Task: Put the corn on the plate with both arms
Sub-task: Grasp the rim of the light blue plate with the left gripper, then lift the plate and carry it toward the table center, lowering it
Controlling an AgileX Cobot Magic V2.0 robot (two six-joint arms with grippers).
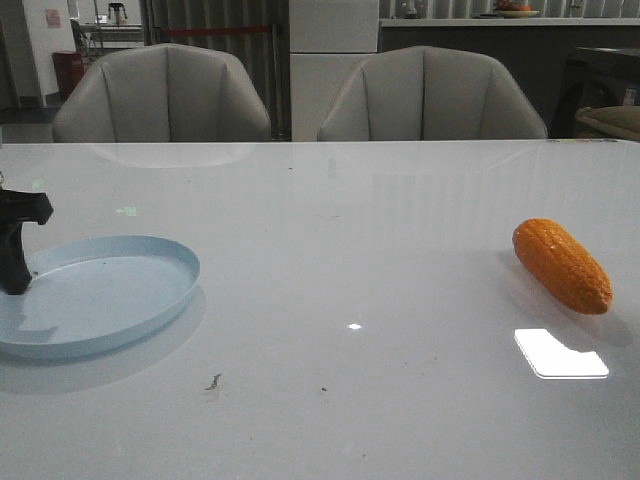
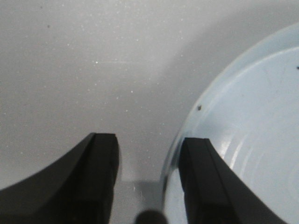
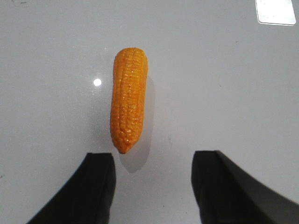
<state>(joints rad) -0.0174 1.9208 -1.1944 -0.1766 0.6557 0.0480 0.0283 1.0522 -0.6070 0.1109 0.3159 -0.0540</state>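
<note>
- Front view shows you the corn point(image 1: 562, 265) lying right on the table point(image 1: 350, 250), well apart from the plate point(image 1: 110, 290) (two chairs point(image 1: 165, 95) behind).
- Left gripper point(image 2: 148, 179) straddles the plate's rim, fingers apart.
- Right gripper point(image 3: 152, 186) gapes near the corn's tip, holding nothing.
- No readable writing.

This is looking like an office lounge or a meeting room, not a home kitchen. A wide glossy white table point(image 1: 330, 230) is filling the front view, and two grey padded chairs point(image 1: 162, 95) point(image 1: 432, 95) are standing along its far edge. Behind them a long counter point(image 1: 500, 22) is running along the wall, and a red-and-black barrier belt point(image 1: 215, 32) is hanging near the far left corner.
</note>
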